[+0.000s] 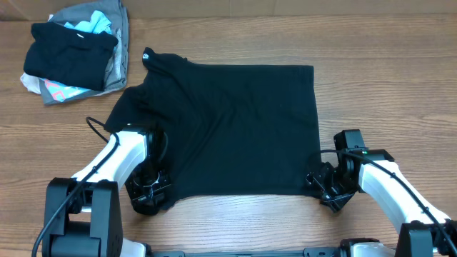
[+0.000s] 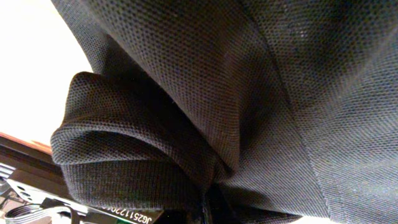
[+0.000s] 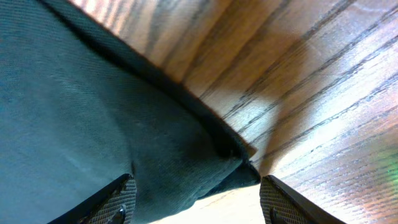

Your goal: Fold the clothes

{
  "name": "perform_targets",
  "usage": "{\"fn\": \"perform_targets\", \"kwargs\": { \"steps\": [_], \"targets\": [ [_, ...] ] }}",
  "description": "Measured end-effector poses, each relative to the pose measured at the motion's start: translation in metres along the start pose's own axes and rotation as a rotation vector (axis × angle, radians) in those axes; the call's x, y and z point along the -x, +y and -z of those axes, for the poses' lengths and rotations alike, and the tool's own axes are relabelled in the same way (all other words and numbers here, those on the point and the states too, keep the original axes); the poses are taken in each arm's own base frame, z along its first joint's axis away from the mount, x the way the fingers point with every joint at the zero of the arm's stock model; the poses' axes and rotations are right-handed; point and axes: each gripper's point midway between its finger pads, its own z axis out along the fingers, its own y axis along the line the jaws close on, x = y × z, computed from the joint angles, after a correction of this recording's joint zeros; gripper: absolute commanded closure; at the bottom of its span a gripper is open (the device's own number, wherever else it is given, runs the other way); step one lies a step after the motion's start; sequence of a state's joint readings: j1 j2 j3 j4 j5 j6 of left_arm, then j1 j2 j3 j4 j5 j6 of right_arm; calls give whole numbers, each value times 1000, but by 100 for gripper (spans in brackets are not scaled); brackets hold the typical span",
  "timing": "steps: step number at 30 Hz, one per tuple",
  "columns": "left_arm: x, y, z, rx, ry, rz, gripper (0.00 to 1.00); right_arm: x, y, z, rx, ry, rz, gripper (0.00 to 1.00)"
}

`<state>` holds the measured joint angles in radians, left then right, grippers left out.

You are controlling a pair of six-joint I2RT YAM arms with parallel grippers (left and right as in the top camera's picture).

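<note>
1. Left fingers, at 7 o'clock of the T-shirt, are clenched on a bunched sleeve, so you have that sleeve ready to lift. The arm reaches forward, wrist low at the worktop.
2. Right fingers, at 5 o'clock, are released and straddle a hem corner, gripping nothing. The arm is low and angled inward.
3. T-shirt lies spread mid-worktop, logo at 11 o'clock.
4. Garment heap sits far off at 10 o'clock, apart.
</note>
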<state>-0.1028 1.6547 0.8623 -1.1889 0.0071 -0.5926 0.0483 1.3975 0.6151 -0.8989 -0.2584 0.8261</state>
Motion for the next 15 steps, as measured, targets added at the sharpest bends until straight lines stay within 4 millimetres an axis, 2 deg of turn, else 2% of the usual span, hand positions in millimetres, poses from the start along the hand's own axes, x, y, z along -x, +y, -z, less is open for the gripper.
{"fn": "perform_targets", "kwargs": {
  "steps": [3, 12, 14, 15],
  "targets": [
    [0, 0, 0, -1, 0, 0, 95, -1, -4, -2, -11, 4, -10, 33],
    [-6, -1, 0, -10, 26, 0, 96, -2, -8, -4, -28, 3, -56, 78],
    [-10, -1, 0, -11, 47, 0, 96, -2, -10, -4, -36, 0, -75, 92],
    [-12, -1, 0, -11, 54, -1, 96, -1, -10, -4, -38, -2, -86, 93]
  ]
}}
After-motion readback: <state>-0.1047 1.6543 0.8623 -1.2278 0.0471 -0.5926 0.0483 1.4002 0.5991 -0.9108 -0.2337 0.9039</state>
